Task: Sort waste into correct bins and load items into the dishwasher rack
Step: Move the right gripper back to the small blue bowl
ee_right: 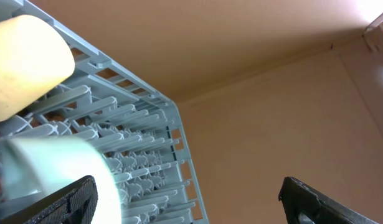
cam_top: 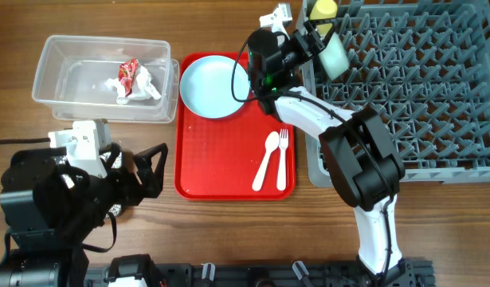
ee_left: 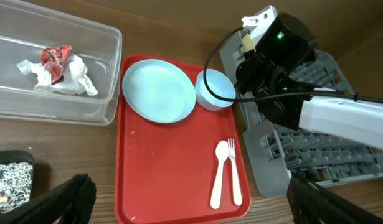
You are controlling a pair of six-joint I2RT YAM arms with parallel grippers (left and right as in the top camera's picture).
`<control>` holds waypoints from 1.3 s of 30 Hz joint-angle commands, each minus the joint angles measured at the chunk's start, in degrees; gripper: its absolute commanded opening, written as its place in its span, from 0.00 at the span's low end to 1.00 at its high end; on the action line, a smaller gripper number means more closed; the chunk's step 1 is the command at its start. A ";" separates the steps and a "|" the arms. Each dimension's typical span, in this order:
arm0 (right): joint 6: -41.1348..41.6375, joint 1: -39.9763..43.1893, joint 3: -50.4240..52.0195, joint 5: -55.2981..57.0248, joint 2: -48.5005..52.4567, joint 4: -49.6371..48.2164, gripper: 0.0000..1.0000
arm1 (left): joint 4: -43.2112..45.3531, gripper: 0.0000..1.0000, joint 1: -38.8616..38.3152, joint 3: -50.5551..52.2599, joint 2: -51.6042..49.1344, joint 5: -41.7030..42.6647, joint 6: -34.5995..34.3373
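On red tray (cam_top: pixel 221 159): plate (cam_top: pixel 213 86), spoon (cam_top: pixel 264 159), fork (cam_top: pixel 282 155)

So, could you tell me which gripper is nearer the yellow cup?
Right. The right gripper hovers beside the yellow cup over the rack; the left gripper sits far across the red tray.

- No words, numbers, brands or signs can be read on anything in view.
- Any print on the red wrapper (ee_left: pixel 56 59) is too small to tell.
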State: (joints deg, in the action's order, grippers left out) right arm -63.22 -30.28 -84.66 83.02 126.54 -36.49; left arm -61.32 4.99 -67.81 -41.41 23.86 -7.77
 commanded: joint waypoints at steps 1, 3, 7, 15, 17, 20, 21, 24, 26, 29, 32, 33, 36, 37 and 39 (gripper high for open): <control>0.46 0.87 0.04 2.47 0.90 -0.37 0.95 | 0.20 1.00 0.39 -0.68 -0.28 0.72 0.09; 0.48 1.40 0.04 3.32 0.90 -0.37 0.96 | 0.22 1.00 0.37 -0.68 -0.28 0.72 0.09; 0.57 1.86 0.04 4.09 0.90 -0.39 0.95 | 0.24 1.00 0.37 -0.68 -0.28 0.72 0.09; -4.04 -2.99 0.04 4.11 -0.13 -11.39 0.95 | 0.22 1.00 0.37 -0.68 -0.28 0.70 0.09; -4.24 -4.90 0.04 4.11 -0.81 -15.19 0.95 | 0.22 1.00 0.37 -0.68 -0.28 0.70 0.09; -0.35 -7.06 0.04 4.09 -0.98 -18.69 1.00 | 0.20 1.00 0.37 -0.68 -0.28 0.70 0.09; 3.65 -7.74 0.04 4.00 -0.98 -18.95 1.00 | 0.20 1.00 0.37 -0.68 -0.28 0.72 0.09; 12.04 -8.85 0.04 -0.11 -0.96 -18.97 1.00 | 0.20 1.00 0.37 -0.68 -0.28 0.72 0.07; 16.81 -9.20 0.04 -5.49 -0.96 -18.97 1.00 | 0.20 1.00 0.37 -0.68 -0.28 0.72 0.07; 26.58 -9.81 0.04 -15.96 -0.96 -14.75 1.00 | 0.22 1.00 0.37 -0.68 -0.28 0.70 0.11; 34.58 -11.04 0.04 -29.68 -0.96 -2.69 1.00 | 0.22 1.00 0.37 -0.68 -0.28 0.68 0.11; 36.76 -11.32 0.04 -33.46 -0.96 0.96 1.00 | 0.22 1.00 0.37 -0.68 -0.28 0.68 0.11; 46.40 -12.57 0.02 -46.23 -0.96 12.39 1.00 | 0.22 1.00 0.39 -0.68 -0.28 0.68 0.09; 49.64 -12.85 -0.09 -47.93 -0.98 14.75 1.00 | 0.26 1.00 0.39 -0.68 -0.28 0.68 0.09; 54.69 -13.11 -1.16 -50.16 -0.98 20.26 0.99 | 0.44 1.00 0.37 -0.68 -0.28 0.68 0.09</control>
State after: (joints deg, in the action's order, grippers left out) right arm -24.10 -42.33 -84.60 46.50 126.37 -21.10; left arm -61.32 4.99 -67.81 -41.67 23.86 -7.77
